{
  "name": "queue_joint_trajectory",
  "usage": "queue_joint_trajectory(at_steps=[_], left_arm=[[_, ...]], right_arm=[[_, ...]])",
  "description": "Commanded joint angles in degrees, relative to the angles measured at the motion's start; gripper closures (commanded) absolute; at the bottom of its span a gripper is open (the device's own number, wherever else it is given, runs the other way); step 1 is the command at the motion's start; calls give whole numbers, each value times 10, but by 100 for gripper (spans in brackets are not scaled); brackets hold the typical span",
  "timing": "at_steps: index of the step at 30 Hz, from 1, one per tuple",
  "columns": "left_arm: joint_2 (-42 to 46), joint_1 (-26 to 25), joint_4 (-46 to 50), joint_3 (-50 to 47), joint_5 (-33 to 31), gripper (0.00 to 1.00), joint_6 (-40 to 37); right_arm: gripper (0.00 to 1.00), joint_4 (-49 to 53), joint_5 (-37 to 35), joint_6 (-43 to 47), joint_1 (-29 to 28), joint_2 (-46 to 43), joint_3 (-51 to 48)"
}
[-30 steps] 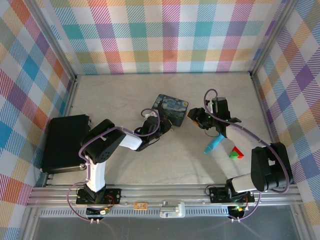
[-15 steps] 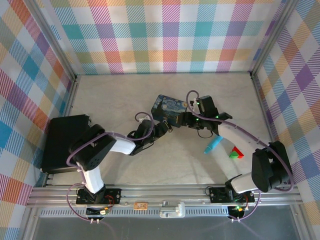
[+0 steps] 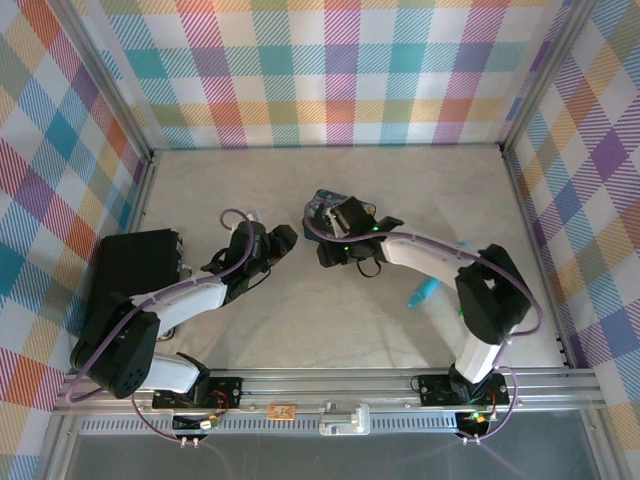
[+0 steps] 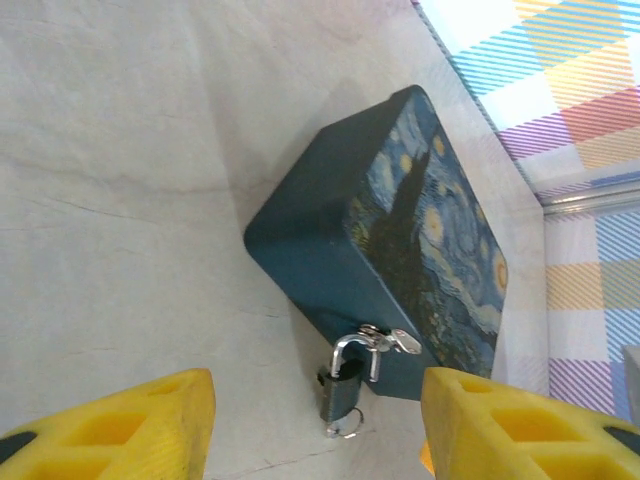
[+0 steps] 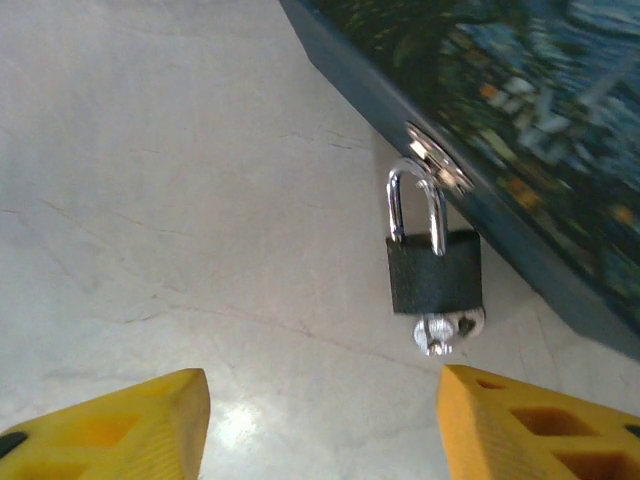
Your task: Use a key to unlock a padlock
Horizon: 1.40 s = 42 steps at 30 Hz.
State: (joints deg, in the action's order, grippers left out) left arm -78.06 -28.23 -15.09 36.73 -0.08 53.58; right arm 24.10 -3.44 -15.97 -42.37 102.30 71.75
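Since a second ago, the left arm has drawn back from the tin toward its own side. The right arm has swung in across the table to the tin. Both sets of jaws have parted.

Near left, I see a black case (image 3: 130, 285) lying flat beside the left arm. Near right, a turquoise stick (image 3: 425, 292) lies on the table (image 3: 250, 180), just beside the right forearm.

The left gripper (image 4: 316, 415) stands wide, its yellow fingers (image 4: 110, 430) apart with nothing between them, short of the lock. The right gripper (image 5: 325, 390) is the same: wide, empty and aimed at the lock from the other side.

The padlock (image 5: 435, 272) sits between the two grippers, at the tin's side wall. Its silvery shackle is threaded through the tin's clasp (image 5: 432, 160) and looks open, and its dark body points away from the tin. I cannot tell whether the body rests on the table. The key (image 5: 445, 328) is seated in the bottom of the body, with its silvery end sticking out.

Beyond it is the blue painted tin (image 4: 400, 240), lid up, at mid-table. Farthest off are the plaid walls (image 3: 340, 70).
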Motion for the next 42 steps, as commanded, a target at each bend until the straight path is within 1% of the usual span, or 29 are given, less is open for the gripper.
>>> queue_joint_trajectory(at_steps=[1, 8, 14, 23, 26, 28, 30, 31, 36, 39, 42], left_arm=[[15, 10, 17, 1, 19, 44, -10], [25, 17, 0, -22, 26, 44, -2], [40, 27, -4, -40, 27, 44, 2], [56, 41, -1, -42, 39, 44, 1], [61, 42, -3, -46, 42, 44, 3], [63, 42, -8, -49, 44, 44, 5], [63, 42, -15, -52, 49, 44, 8], [63, 42, -19, -53, 51, 44, 10], [55, 42, -50, -62, 73, 45, 21], [48, 42, -73, -68, 85, 45, 27], [35, 42, -106, -72, 105, 45, 32]], right_arm=[[37, 48, -69, 49, -3, 43, 44], [38, 78, -150, 79, -19, 113, 93], [42, 86, -182, 88, -31, 146, 112], [49, 91, -208, 57, -36, 178, 134], [56, 87, -203, 48, -34, 174, 127], [65, 87, -191, 47, -29, 172, 124], [76, 83, -175, 45, -23, 164, 117], [79, 80, -164, 43, -20, 159, 114], [86, 64, -102, 41, 1, 130, 89], [88, 60, -68, 41, 18, 119, 80], [92, 53, -27, 55, 36, 107, 68]])
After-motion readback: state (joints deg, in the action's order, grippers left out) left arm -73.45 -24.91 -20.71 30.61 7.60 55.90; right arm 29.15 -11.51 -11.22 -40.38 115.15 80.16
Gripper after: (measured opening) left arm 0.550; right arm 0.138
